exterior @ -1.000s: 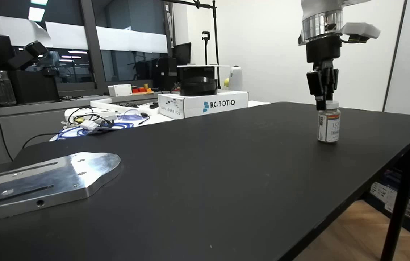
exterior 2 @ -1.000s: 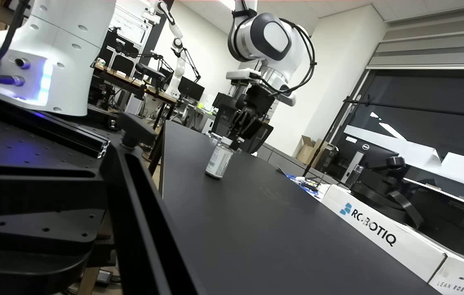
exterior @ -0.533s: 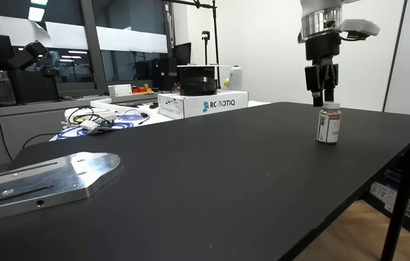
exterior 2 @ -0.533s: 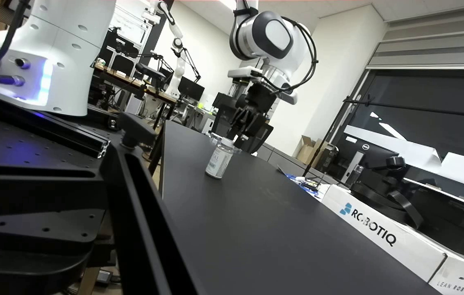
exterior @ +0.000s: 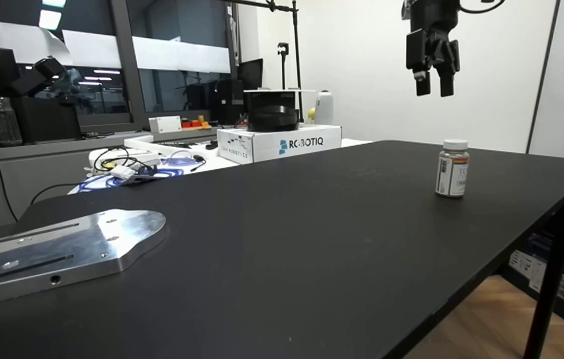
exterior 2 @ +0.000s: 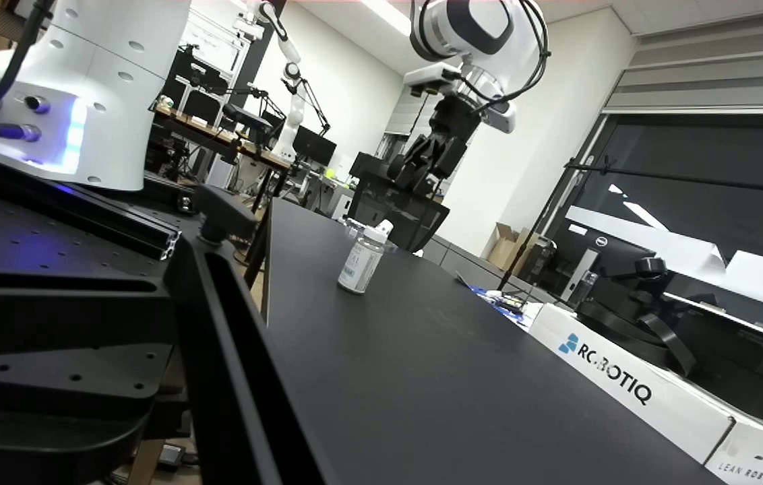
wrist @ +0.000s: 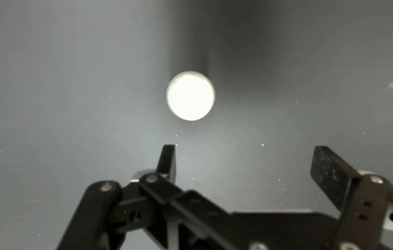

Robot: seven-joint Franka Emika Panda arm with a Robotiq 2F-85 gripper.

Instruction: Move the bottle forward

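The bottle [exterior: 452, 169], small and white-capped with a reddish label band, stands upright on the black table in both exterior views. Well above it and apart from it hangs my gripper [exterior: 435, 89], its fingers spread with nothing between them. From the wrist, the bottle shows from above as a bright round cap [wrist: 191, 96], ahead of the jaws and nearer the left finger [wrist: 167, 161]. An exterior view also has the raised gripper [exterior 2: 416, 185] over the far part of the table, with the bottle [exterior 2: 360, 263] below.
A silver metal plate [exterior: 68, 244] lies on the table [exterior: 282, 239] at its near left corner. A Robotiq box [exterior: 307, 144] and tangled cables [exterior: 127, 172] sit beyond the table's far edge. The black frame [exterior 2: 220, 350] runs alongside the table.
A second ago the fingers were down at the bottle's cap. They have spread apart, and the gripper has risen clear. The bottle has stayed standing on the table, almost unmoved.
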